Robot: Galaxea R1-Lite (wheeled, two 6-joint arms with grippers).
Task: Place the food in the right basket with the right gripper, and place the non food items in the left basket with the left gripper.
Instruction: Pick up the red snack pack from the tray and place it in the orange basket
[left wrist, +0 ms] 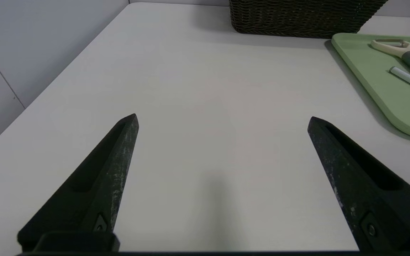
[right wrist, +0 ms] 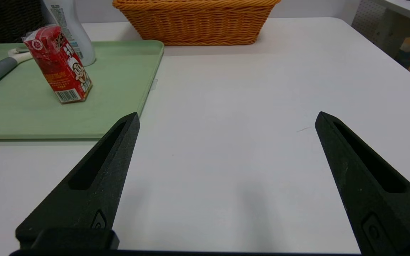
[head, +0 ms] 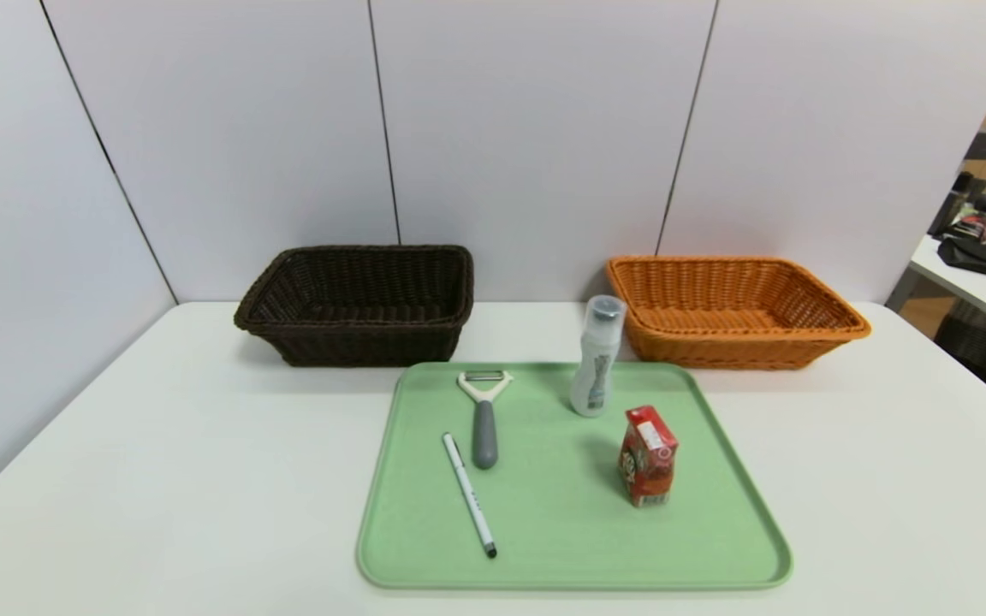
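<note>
White table (head: pixel 202 479): red carton (right wrist: pixel 57 65) — upright on the tray's (head: pixel 715 547) right side, long axis vertical; right gripper (right wrist: pixel 227 113) nearer, fingers wide, empty, carton ahead and to their left. Left gripper (left wrist: pixel 223 116) — over bare table, open, empty.

green tray (head: pixel 574 547) | carton (head: pixel 649 458) red (barcode striped dark on pale) | basket (head: pixel 737 351) woven orange | bottle (head: pixel 597 359) whitish, perhaps translucent
</note>
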